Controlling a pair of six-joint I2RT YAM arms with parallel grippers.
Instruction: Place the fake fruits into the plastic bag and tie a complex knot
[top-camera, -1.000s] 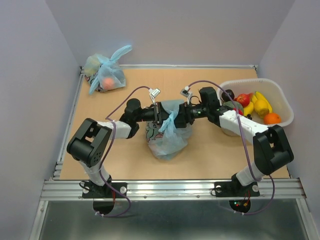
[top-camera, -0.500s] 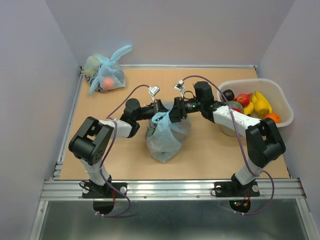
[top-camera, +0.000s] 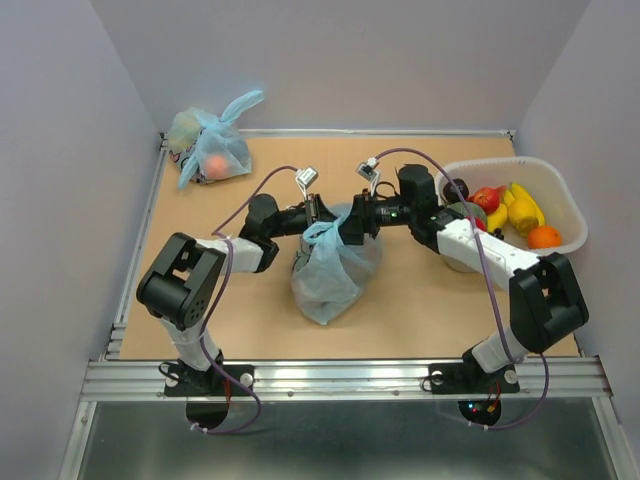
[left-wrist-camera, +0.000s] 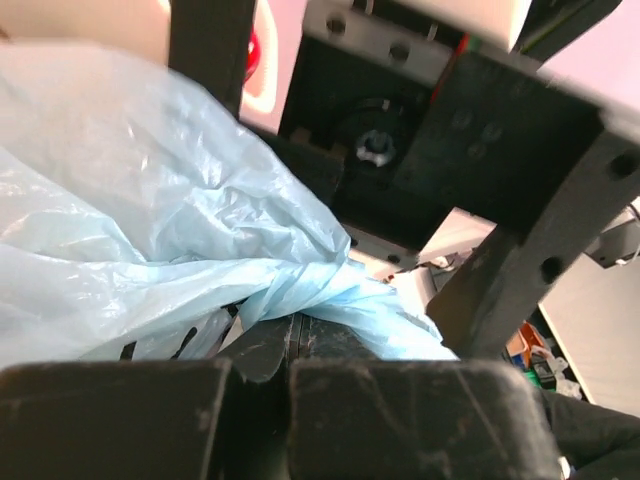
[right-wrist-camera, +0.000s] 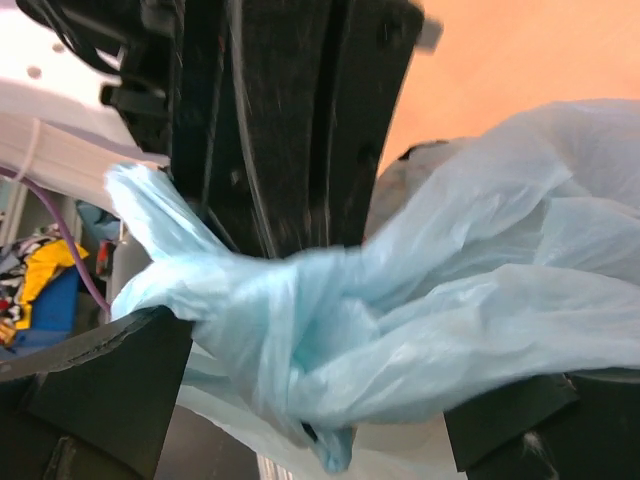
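The counter (top-camera: 420, 300) carries three things. The plastic bag (top-camera: 335, 275) stands at its middle. A white tub (top-camera: 578, 222) at the right edge holds loose fake fruits (top-camera: 515, 210). A second, tied bag (top-camera: 212, 150) lies in the far left corner. Both arms meet over the middle bag's mouth.

A second ago the handles hung between the arms as a slack strip. Half a second ago the right arm had swung across toward the left one. Now it sits back a little to the right, and the strip is gathered into a short twist, the knot (top-camera: 325, 237), with the bag drawn taller beneath it. I judge the tying is under way, a first wrap not yet cinched, while fruit remains in the tub.

From above, the left end effector (top-camera: 318, 213) and the right end effector (top-camera: 352, 220) are too close together to read. The left wrist view shows its own fingers closed together, with film from the bag pinched between them. The right wrist view shows its fingers (right-wrist-camera: 100, 390) standing well apart, the knot lying across the gap. That view also reveals a loose pointed tail at the knot's left, hidden from above.
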